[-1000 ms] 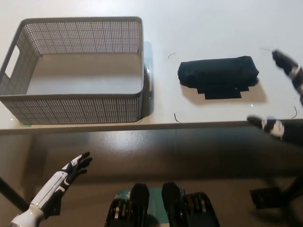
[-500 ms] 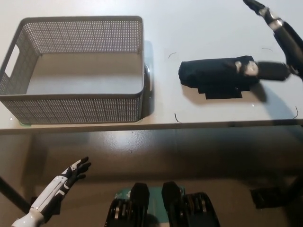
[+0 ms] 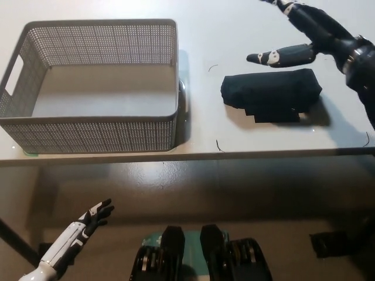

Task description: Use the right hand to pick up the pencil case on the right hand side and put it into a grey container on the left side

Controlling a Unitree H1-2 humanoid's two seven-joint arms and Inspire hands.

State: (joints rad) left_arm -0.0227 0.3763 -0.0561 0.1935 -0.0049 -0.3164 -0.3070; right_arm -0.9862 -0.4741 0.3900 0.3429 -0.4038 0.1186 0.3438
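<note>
Scene: a pale counter (image 3: 263, 146) was seen steeply from above, its near edge crossing the middle of the view.
Pencil case: the black pencil case (image 3: 270, 92) lay flat at about 2 o'clock, in the same place as a second earlier, not yet lifted.
Grey container: the grey container (image 3: 88, 134), a mesh basket, stood at 10 o'clock, well apart from the case, with nothing visible inside.
Right hand: the black right hand (image 3: 307, 35) was at 1 o'clock, above the far edge of the case, its fingers (image 3: 275, 57) spread and released, grasping nothing.
What changed: a second before, this hand was off the counter's right side at 3 o'clock; it had since swung up and inward past the case.
Meaning: in my judgement the reach was nearly complete, and lowering and closing around the case came next.
Left hand: the white left hand (image 3: 88, 221) rested low at 7 o'clock below the counter, fingers apart, holding nothing.
</note>
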